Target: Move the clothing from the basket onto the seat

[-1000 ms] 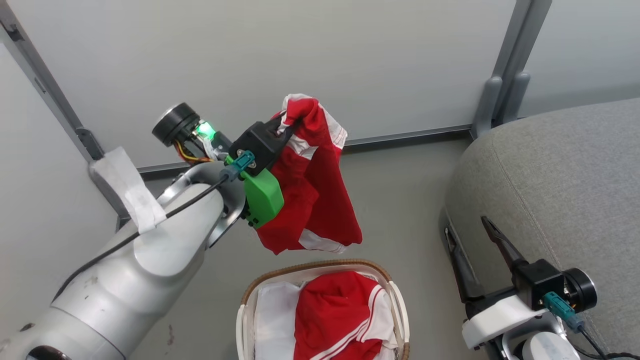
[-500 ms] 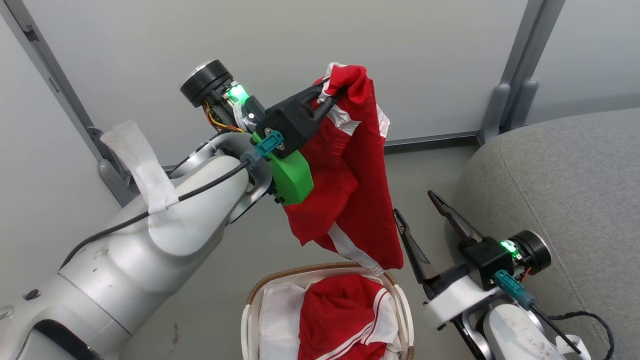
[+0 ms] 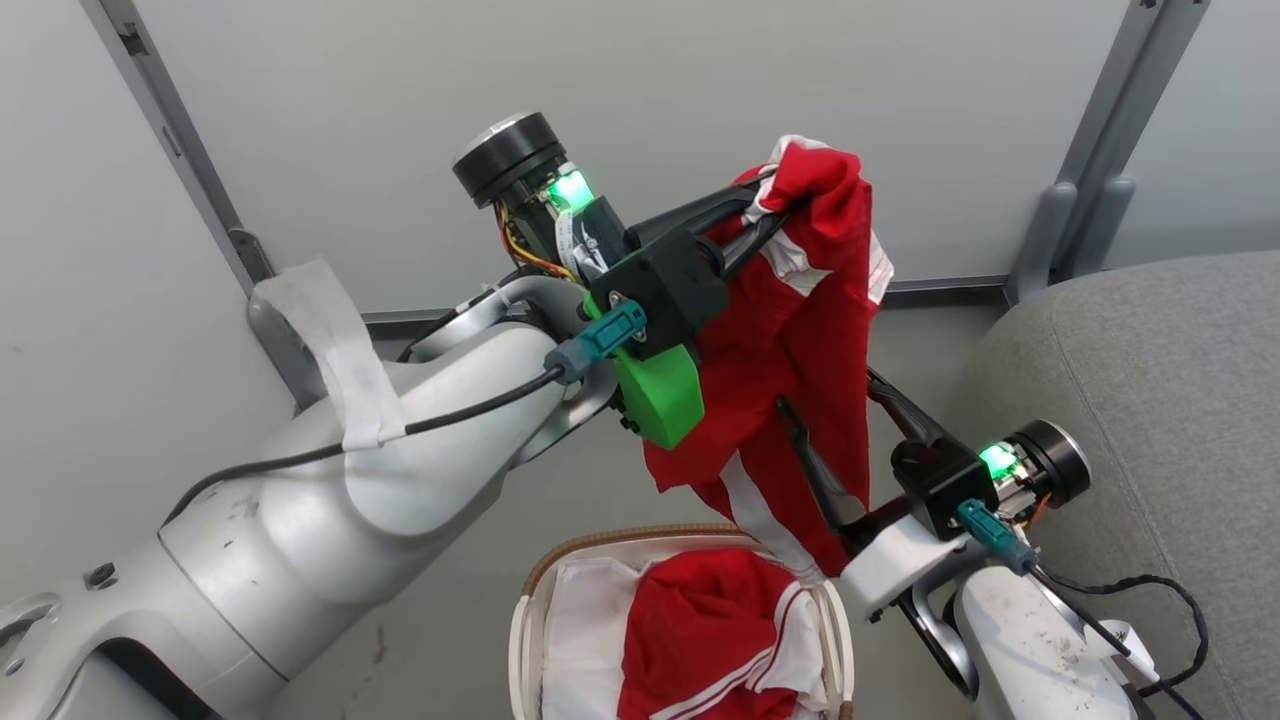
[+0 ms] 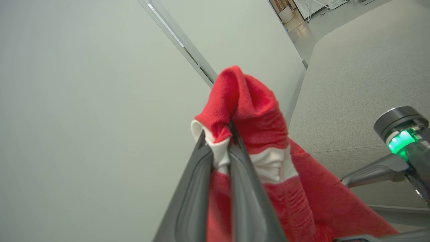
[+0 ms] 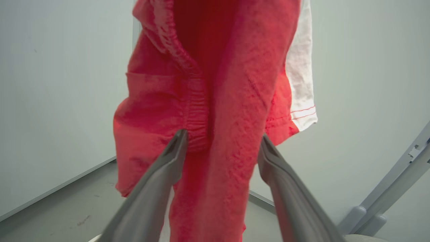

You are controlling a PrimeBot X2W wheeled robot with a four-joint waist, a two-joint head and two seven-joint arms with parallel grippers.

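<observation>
A red garment with white stripes (image 3: 800, 320) hangs in the air above the basket (image 3: 600, 547), and my left gripper (image 3: 775, 195) is shut on its top fold. In the left wrist view the fingertips (image 4: 215, 141) pinch the red and white cloth (image 4: 255, 111). My right gripper (image 3: 828, 392) is open, one finger on each side of the hanging cloth's lower part; in the right wrist view the cloth (image 5: 215, 101) hangs between the spread fingers of that gripper (image 5: 223, 137). More red and white clothing (image 3: 710, 630) lies in the basket. The grey seat (image 3: 1150, 340) is at the right.
The basket stands on a grey floor (image 3: 560, 500) beside the seat's rounded front corner. Pale partition walls with grey metal posts (image 3: 1090, 200) stand behind. A black cable (image 3: 1150, 590) trails from my right wrist over the seat's edge.
The camera has shifted. My left arm carried the hanging garment up and toward the seat. My right gripper rose from beside the seat and now straddles the cloth, still open.
</observation>
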